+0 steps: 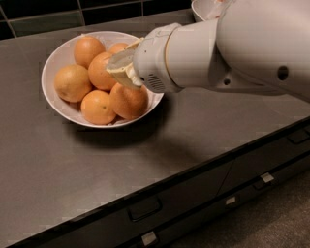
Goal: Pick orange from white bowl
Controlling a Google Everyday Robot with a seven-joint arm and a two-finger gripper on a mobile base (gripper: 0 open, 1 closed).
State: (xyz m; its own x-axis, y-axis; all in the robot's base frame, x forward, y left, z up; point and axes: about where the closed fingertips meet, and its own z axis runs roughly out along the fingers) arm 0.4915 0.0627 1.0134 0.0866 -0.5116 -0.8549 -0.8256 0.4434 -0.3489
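Observation:
The wide white bowl sits at the back left of the dark counter and holds several oranges. A large, smooth orange lies at the bowl's front right. A smaller orange with a dark speck lies beside it. Another large orange sits in the middle. My gripper, beige at the tip of the thick white arm, hangs over the bowl's right side. It is above the front-right orange and against the middle one, and part of the far oranges is hidden behind it.
A second white bowl shows at the back right, mostly hidden by my arm. The dark counter ends at a front edge with drawers and handles below. A tiled wall runs behind the counter.

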